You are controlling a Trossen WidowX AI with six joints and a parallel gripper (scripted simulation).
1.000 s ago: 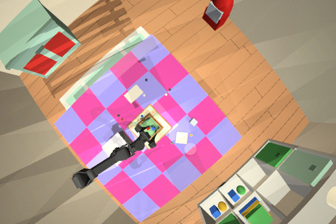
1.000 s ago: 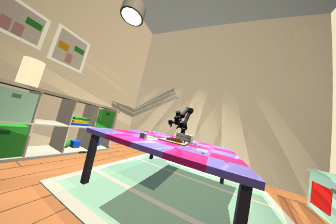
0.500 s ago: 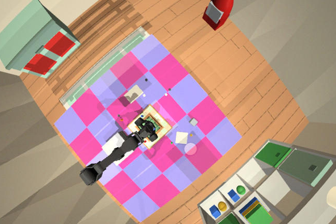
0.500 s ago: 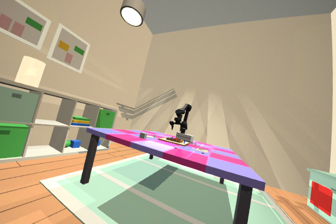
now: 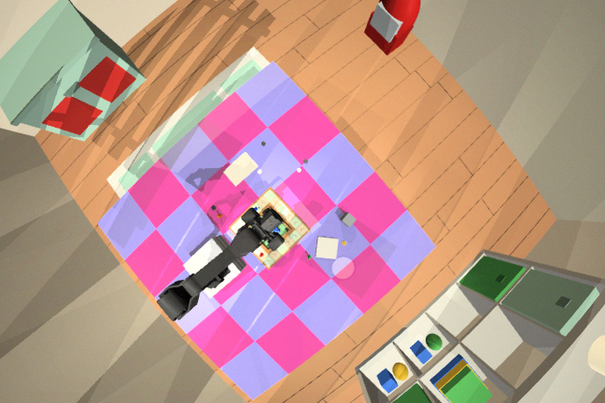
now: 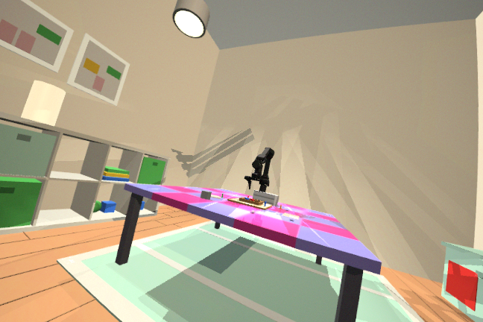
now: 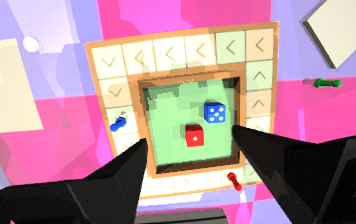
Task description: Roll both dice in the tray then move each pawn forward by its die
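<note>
The blue die (image 7: 215,113) and the red die (image 7: 194,136) lie apart on the green floor of the tray (image 7: 243,100). In the wrist view the blue die shows five pips and the red die one. The blue pawn (image 7: 118,124) (image 5: 256,208) stands on the board's left column, third square from the top corner. The red pawn (image 7: 234,181) (image 5: 261,255) stands on the bottom row near the right corner. My gripper (image 7: 189,136) (image 6: 248,185) is open and empty above the tray; the arm hides part of the board in the top view.
A green pawn (image 7: 327,82) (image 5: 308,257) and a white square block (image 5: 327,247) are beside the board, with a grey cube (image 5: 347,218) beyond. A cream block (image 5: 240,169), an orange pawn (image 5: 218,215) and several small discs lie on the other side. A white box (image 5: 205,258) stands under the arm.
</note>
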